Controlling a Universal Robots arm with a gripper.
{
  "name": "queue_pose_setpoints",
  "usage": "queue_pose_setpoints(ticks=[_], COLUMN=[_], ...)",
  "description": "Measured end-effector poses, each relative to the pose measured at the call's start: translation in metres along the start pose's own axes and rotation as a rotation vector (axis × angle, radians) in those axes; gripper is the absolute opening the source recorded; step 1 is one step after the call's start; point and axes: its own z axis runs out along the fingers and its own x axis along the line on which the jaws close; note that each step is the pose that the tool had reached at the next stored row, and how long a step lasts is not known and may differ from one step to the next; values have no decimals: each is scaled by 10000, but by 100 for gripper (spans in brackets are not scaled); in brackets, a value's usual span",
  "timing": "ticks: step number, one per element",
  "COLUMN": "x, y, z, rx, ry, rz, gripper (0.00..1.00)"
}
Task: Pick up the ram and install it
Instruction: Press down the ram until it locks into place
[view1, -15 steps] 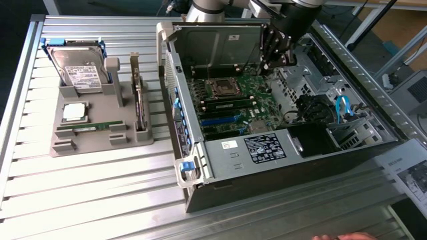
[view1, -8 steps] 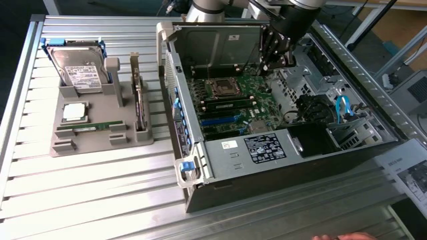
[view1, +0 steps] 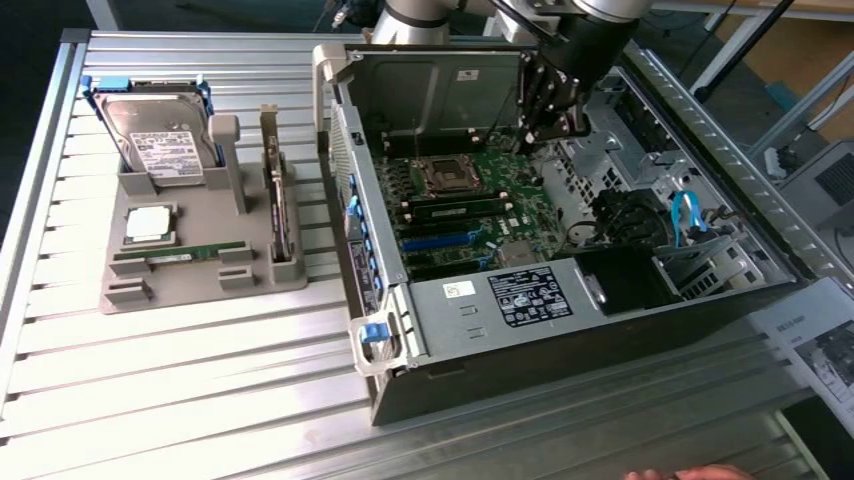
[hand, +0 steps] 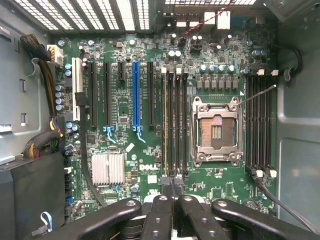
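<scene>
The ram (view1: 180, 258) is a thin green stick lying flat in the front slot of the grey holder (view1: 134, 295), at the exterior view's left. It is well away from my gripper (view1: 545, 135), which hangs inside the open computer case (view1: 587, 380) above the motherboard (view1: 461, 195). In the wrist view my gripper (hand: 172, 186) is shut, its black fingertips (hand: 166, 184) pressed together with nothing between them. They point at the near end of the four long memory slots (hand: 175, 122) beside the empty processor socket (hand: 217, 131). One of those slots shows a thin yellowish edge along its length.
The holder also carries a hard drive (view1: 158, 140), a square silver processor (view1: 147, 223) and an upright dark card (view1: 278, 200). The raised case side panel (view1: 434, 95) stands behind the board. Cables and a drive cage (view1: 694, 235) fill the case's right. A hand (view1: 681, 473) shows at the bottom edge.
</scene>
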Motion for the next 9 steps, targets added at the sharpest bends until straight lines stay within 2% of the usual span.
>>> queue_pose_setpoints(ticks=[9], x=[1], y=[-1], z=[38], rx=[0], ry=[0], rz=[0], gripper=[10])
